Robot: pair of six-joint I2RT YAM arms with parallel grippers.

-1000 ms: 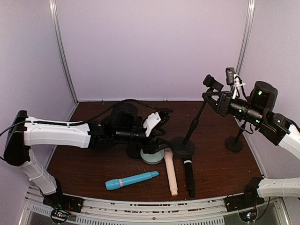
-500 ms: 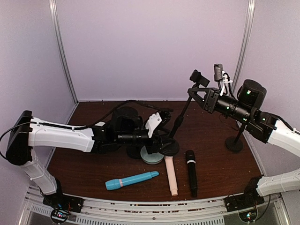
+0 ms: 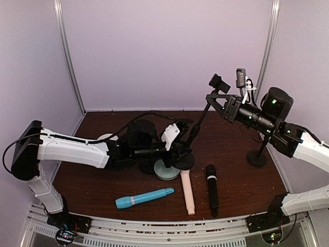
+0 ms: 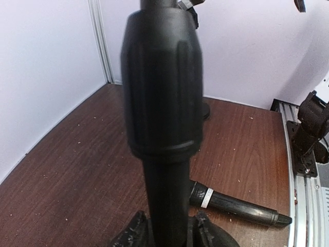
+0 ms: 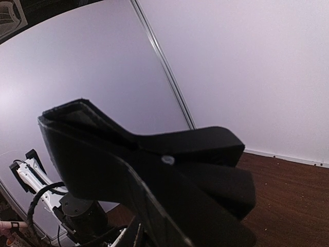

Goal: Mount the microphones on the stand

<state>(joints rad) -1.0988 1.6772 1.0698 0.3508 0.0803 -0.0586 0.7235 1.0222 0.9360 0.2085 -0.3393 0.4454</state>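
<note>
One stand [image 3: 198, 124], now at left hand [image 3: 178, 153]

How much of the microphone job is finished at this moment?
Nothing is attached yet: the blue microphone, pink microphone and black microphone lie on the table. In hand: the right gripper holds the tilted stand near its top, the left gripper flanks its pole low down. Left: clipping in all three.

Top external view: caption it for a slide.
Right fingers hold the stand; three microphones lie unattached on the table.
</note>
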